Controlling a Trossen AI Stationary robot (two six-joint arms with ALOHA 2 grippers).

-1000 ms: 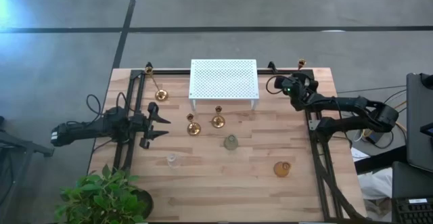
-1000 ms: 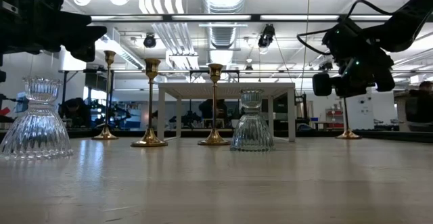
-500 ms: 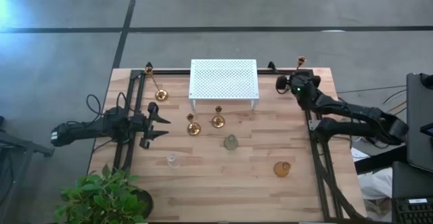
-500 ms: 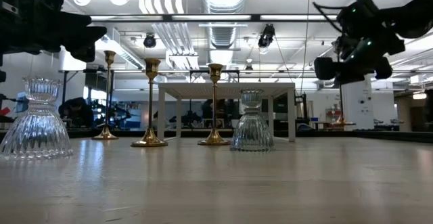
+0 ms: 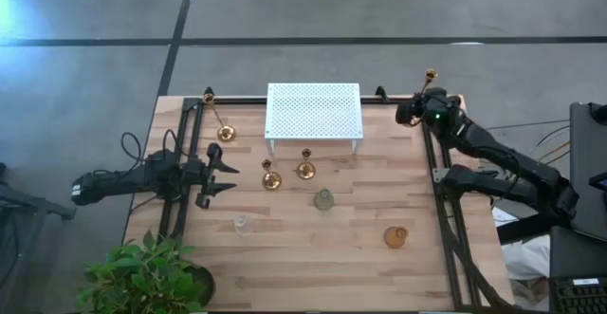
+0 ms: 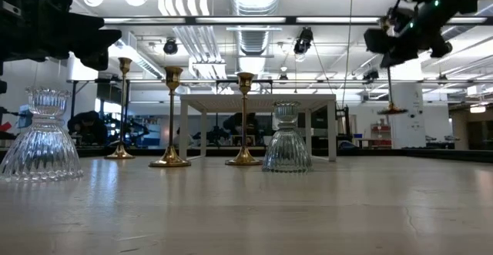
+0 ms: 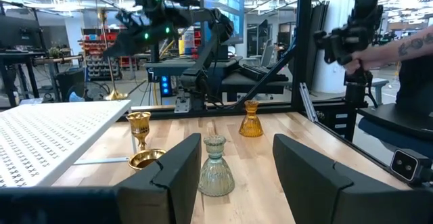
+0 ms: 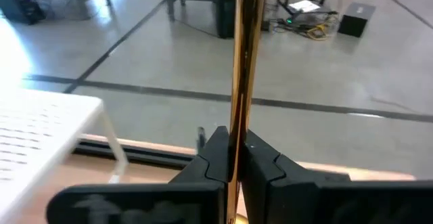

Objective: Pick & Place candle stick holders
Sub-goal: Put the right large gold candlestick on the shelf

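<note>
My right gripper (image 5: 424, 112) is shut on a tall thin brass candle stick (image 6: 389, 89) above the table's far right corner; its round base (image 6: 391, 110) hangs in the air. My left gripper (image 5: 226, 176) is open and empty at the table's left. A second tall brass stick (image 5: 225, 133) stands on its base at the far left. Two short brass holders (image 5: 271, 179) (image 5: 305, 170) stand in front of the white stand. The grey-green glass holder (image 5: 324, 199), the clear one (image 5: 241, 224) and the amber one (image 5: 395, 237) stand on the near half. My right gripper pinches the tall brass stick's thin shaft (image 8: 238, 126) between its two fingers. The fingers lie across the shaft. The stick is upright and lifted clear of the table, its base (image 6: 391, 110) hanging below the gripper and its cup top (image 5: 431, 73) above.
The white perforated stand (image 5: 314, 111) stands at the far middle. Black arm rails (image 5: 446, 219) run along both side edges. A potted plant (image 5: 142, 276) is at the near left corner. A person (image 7: 406, 55) stands beyond the table's near edge.
My right gripper has risen and gone toward the table's far right corner, carrying the tall brass stick. The stick's base has left the table and now hangs clear above it, the stick still upright.
</note>
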